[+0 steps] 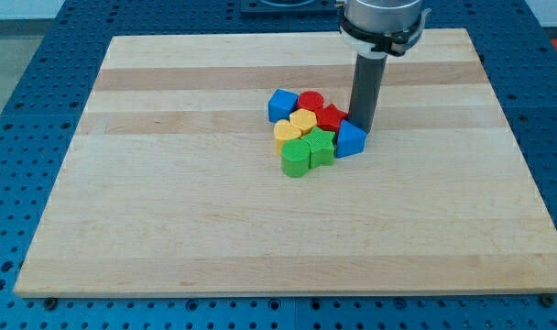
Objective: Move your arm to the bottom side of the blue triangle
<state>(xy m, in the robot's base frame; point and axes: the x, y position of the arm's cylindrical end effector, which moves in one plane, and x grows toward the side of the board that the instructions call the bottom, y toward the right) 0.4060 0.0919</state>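
Note:
The blue triangle (pixel 350 139) lies at the right end of a tight cluster of blocks near the board's middle. My tip (pixel 363 127) stands just above and right of it, touching or almost touching its upper right edge. The rod rises from there to the arm's collar at the view's top. Left of the triangle are a red star-like block (pixel 331 116), a red round block (pixel 311 101), a blue cube-like block (pixel 281 104), two yellow blocks (pixel 302 120) (pixel 287 133) and two green blocks (pixel 322 145) (pixel 296 159).
The blocks sit on a pale wooden board (pixel 169 202) that rests on a blue perforated table (pixel 22 119). The arm's grey collar (pixel 382 23) hangs over the board's top edge.

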